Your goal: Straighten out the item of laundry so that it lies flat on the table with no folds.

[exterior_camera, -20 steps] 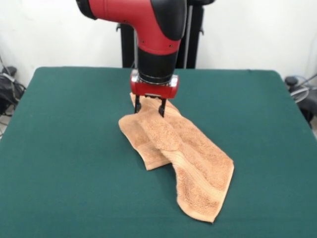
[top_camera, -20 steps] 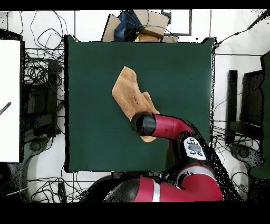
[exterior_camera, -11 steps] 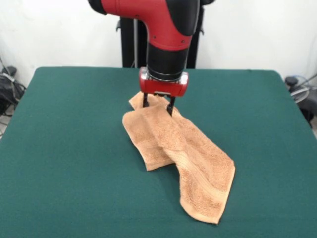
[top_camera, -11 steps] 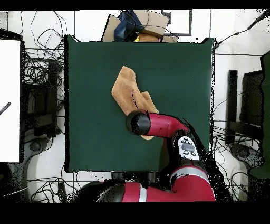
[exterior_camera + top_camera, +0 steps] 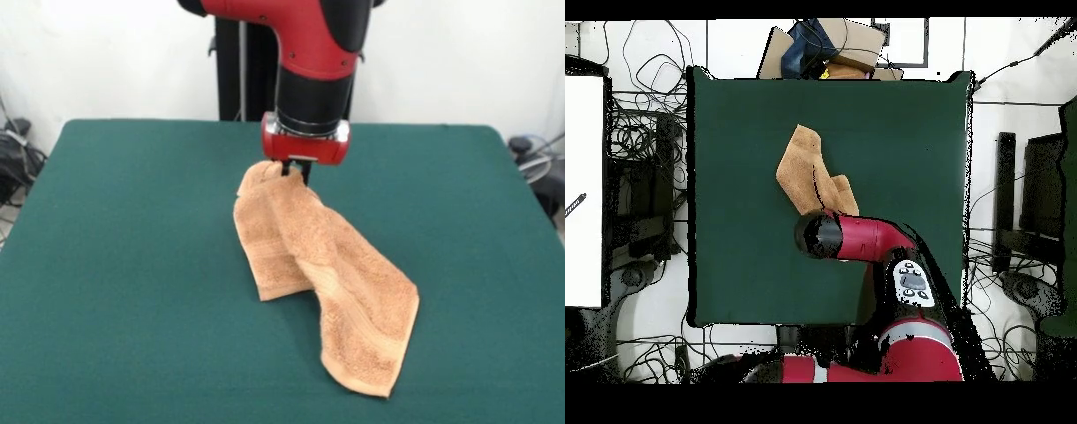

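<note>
A: Where is the towel (image 5: 327,283)?

B: Near the middle of the green table (image 5: 115,265). In the front view one end is pulled up off the cloth, and the rest trails down towards five o'clock, ending in a corner near the table's lower edge. It is folded: a shorter flap lies under the long strip and pokes out at about seven o'clock.

A: And the gripper (image 5: 294,170)?

B: It hangs straight down from the red and black arm (image 5: 309,53), right over the towel's raised end. The dark fingertips are clenched on that bunched corner, so it is grasping the towel.

A: What does the overhead view give?

B: The wrist (image 5: 820,236) covers the towel's (image 5: 805,170) end nearest the robot. The visible cloth runs away from it towards eleven o'clock, with a second lobe at about one o'clock beside the wrist. The table (image 5: 905,130) shows bare green all round it.

A: Is the woven band visible?

B: Yes, a ridge crosses the long strip near its low end in the front view.
</note>
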Robot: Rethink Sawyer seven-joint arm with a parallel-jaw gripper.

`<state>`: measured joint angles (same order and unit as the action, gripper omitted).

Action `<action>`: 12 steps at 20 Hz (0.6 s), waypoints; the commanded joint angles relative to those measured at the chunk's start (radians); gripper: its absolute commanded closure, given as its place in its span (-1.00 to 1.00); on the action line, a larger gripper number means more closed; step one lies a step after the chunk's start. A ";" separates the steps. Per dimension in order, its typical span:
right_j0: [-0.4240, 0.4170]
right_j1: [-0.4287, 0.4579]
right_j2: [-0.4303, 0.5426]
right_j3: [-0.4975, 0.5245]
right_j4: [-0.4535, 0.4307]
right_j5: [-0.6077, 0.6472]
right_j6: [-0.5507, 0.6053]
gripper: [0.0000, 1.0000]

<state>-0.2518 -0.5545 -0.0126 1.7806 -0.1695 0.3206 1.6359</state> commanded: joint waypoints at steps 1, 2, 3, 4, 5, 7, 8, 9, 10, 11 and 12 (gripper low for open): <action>-0.008 -0.010 0.064 0.038 0.034 -0.070 0.179 1.00; -0.008 -0.012 0.063 0.040 0.031 -0.076 0.179 1.00; -0.015 -0.013 0.067 0.042 0.031 -0.077 0.177 1.00; -0.017 -0.014 0.067 0.044 0.029 -0.080 0.176 1.00; -0.026 -0.016 0.074 0.050 0.030 -0.085 0.175 1.00; -0.032 -0.018 0.076 0.058 0.029 -0.093 0.176 1.00; -0.033 -0.020 0.074 0.060 0.029 -0.097 0.179 1.00; -0.039 -0.023 0.078 0.067 0.028 -0.100 0.178 1.00; -0.043 -0.026 0.080 0.072 0.028 -0.102 0.178 1.00; -0.047 -0.030 0.083 0.077 0.028 -0.105 0.177 1.00; -0.052 -0.033 0.086 0.081 0.027 -0.106 0.175 1.00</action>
<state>-0.2727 -0.5626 -0.0094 1.7849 -0.1695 0.2946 1.6359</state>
